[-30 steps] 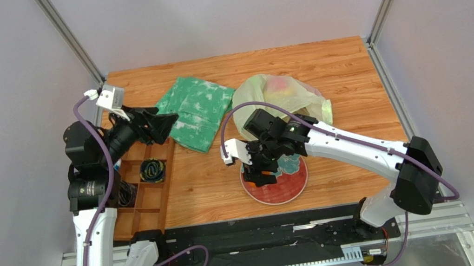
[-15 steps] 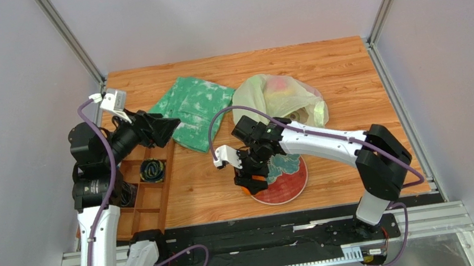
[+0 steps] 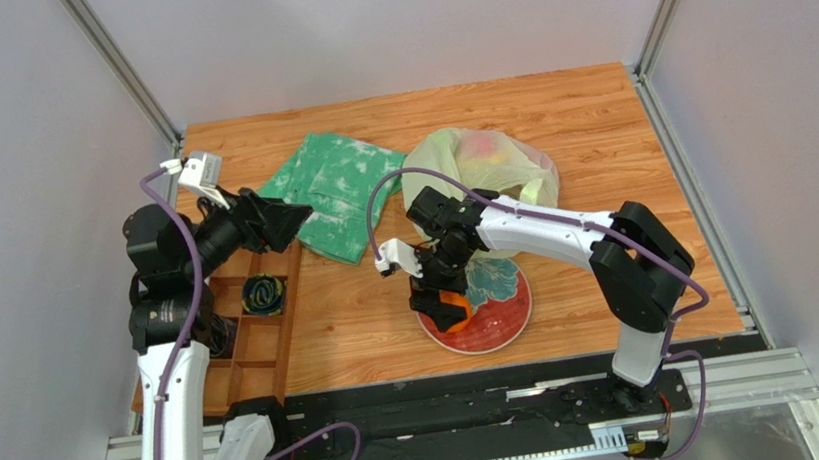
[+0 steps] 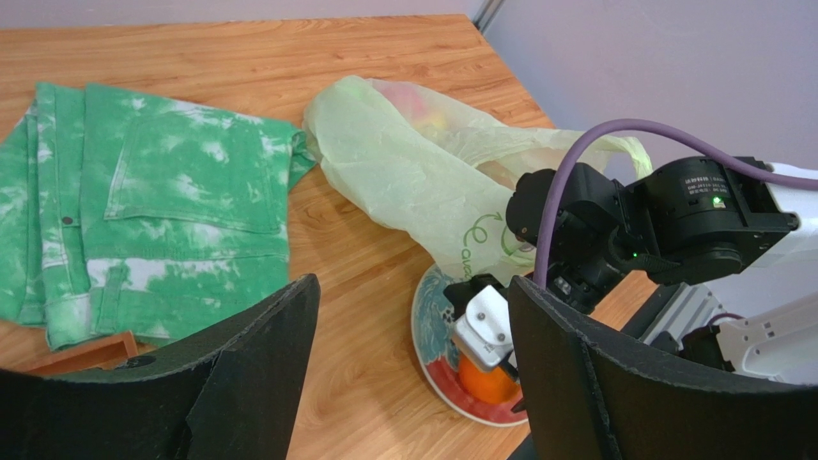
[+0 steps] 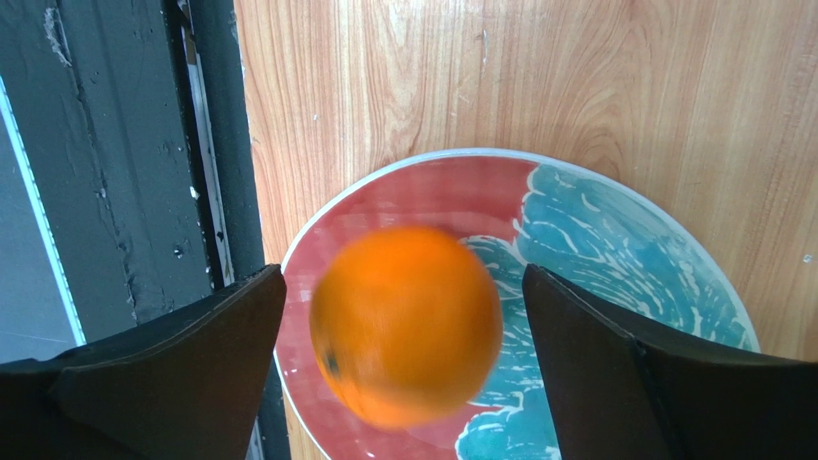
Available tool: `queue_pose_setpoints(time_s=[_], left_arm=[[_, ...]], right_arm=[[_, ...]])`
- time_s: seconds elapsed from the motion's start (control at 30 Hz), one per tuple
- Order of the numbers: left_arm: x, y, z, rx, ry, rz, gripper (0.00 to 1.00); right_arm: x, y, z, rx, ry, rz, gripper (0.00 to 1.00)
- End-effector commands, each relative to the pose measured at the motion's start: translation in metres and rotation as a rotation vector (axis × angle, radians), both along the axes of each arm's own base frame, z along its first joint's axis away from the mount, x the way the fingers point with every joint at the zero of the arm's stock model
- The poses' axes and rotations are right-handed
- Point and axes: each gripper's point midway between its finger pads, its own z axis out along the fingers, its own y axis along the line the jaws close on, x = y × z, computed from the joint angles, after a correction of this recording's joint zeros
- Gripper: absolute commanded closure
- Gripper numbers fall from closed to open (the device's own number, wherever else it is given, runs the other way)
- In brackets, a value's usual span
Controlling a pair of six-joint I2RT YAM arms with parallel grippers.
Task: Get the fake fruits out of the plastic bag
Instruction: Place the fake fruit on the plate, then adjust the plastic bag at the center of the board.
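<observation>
Presently blurred orange (image 5: pixel 405 326) between parted fingers of right gripper (image 5: pixel 403 278), touching neither, over red-and-teal plate (image 5: pixel 624 240). Elsewhere only red and yellow smudges (image 4: pixel 422 105) legible through plastic bag (image 4: pixel 403 177). Near green cloth (image 4: pixel 163 211), left gripper (image 4: pixel 408 369) agape.

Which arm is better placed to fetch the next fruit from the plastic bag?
Right. The right hand is open above the plate, the orange loose between its fingers, and the plastic bag lies just behind that plate. The left hand hovers farther off, the green cloth between it and the bag.
</observation>
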Motion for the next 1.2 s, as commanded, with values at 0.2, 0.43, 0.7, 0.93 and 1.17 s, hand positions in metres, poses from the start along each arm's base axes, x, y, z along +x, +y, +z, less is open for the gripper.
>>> queue_pose_setpoints(time_s=[0.2,0.43,0.7,0.93,1.17], left_arm=[[0.011,0.0,0.01,0.004,-0.053,-0.024,0.21],[0.024,0.001,0.019,-0.007,-0.056,-0.016,0.23],[0.025,-0.042,0.015,0.16,-0.109,-0.222,0.22],[0.019,-0.099,-0.015,0.404,-0.15,-0.487,0.07],[0.019,-0.175,-0.031,0.751,-0.419,-0.724,0.01]], right_arm=[[0.006,0.043,0.111,0.255,-0.018,0.042,0.0],[-0.005,0.051,0.258,0.49,-0.078,-0.051,0.0],[0.055,-0.042,0.254,0.413,-0.419,-0.45,0.07],[0.097,-0.117,0.193,0.221,-0.432,-0.725,0.2],[0.09,-0.151,0.157,0.142,-0.372,-0.853,0.19]])
